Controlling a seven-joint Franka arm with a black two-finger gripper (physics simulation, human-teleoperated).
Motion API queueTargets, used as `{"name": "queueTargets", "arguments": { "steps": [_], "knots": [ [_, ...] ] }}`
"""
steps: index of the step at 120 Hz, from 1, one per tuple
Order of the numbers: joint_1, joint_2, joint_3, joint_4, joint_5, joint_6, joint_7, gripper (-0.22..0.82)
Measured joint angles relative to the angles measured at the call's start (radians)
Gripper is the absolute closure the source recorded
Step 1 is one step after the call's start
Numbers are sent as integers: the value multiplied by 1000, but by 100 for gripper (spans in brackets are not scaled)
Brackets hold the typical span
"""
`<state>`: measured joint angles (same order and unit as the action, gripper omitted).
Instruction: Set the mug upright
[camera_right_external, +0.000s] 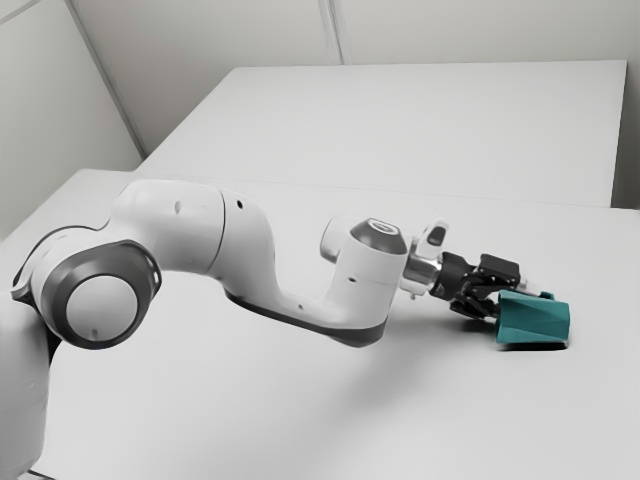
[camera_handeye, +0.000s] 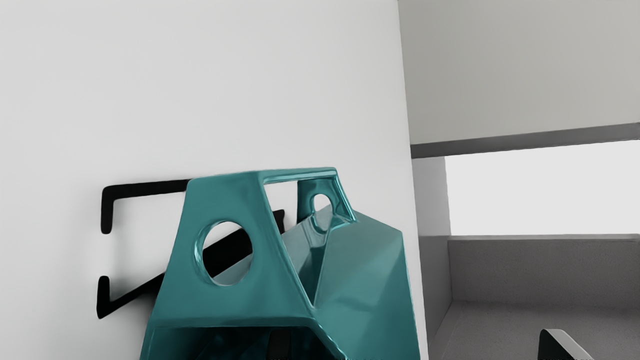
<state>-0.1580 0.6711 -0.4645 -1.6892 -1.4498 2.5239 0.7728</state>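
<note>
The teal mug (camera_right_external: 533, 320) lies on its side on the table in the exterior view, with the gripper (camera_right_external: 512, 297) at its end nearer the arm. In the wrist view the faceted mug (camera_handeye: 370, 270) has its mouth toward my hand, and a part with round holes stands out from its side. The gripper (camera_handeye: 419, 345) is open around one wall: one of its fingers (camera_handeye: 279, 345) reaches into the dark mouth, and the other is outside, apart from the wall. The inner fingertip's end is hard to make out in the dark.
The white table (camera_right_external: 240, 400) extends around the mug, and a second pale table (camera_right_external: 430, 120) stands behind it. A black angular shape (camera_handeye: 145, 188) lies beside and behind the mug on the table surface. Grey walls rise beyond the table's edge.
</note>
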Motion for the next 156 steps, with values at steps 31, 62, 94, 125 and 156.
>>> {"name": "queueTargets", "arguments": {
  "steps": [31, 62, 94, 125, 156],
  "knots": [
    [5, 18, 0, -4, -57, -37, 101, 34],
    [10, 22, 0, -6, -103, -59, 193, 64],
    [12, 5, -1, -6, -113, -70, 261, 74],
    [17, -99, 8, -31, -76, -67, 279, 75],
    [112, -276, 18, -95, 601, -90, 57, 76]
  ]
}}
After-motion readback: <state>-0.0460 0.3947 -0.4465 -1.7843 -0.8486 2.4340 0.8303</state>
